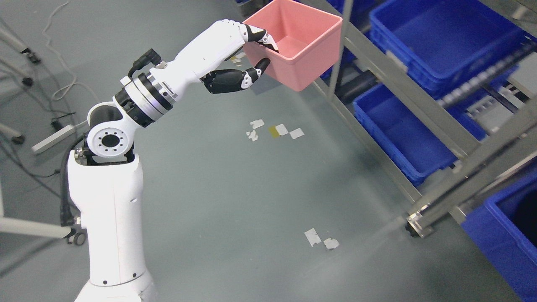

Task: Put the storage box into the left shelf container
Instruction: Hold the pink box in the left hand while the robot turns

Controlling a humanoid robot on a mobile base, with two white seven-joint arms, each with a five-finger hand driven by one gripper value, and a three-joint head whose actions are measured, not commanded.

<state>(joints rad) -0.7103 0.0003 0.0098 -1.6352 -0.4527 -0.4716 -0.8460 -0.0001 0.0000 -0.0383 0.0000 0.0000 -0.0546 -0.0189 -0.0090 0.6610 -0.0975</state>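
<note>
We noted left hand (247, 58) clamped on pink storage box (300, 46), top centre; transport step; next needs reach rightward over blue container (402, 130).

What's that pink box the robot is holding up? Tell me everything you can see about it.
The pink storage box is an open-topped square tub of smooth, matte plastic-looking material, its walls tapering slightly toward the base. Nothing shows inside it. It hangs tilted in the air above the grey floor, beside the metal shelf with its blue bins. The left hand pinches its near wall: upper fingers hook over the rim into the box, the thumb presses outside. The box overlaps a shelf post in the picture; whether it touches is unclear.
</note>
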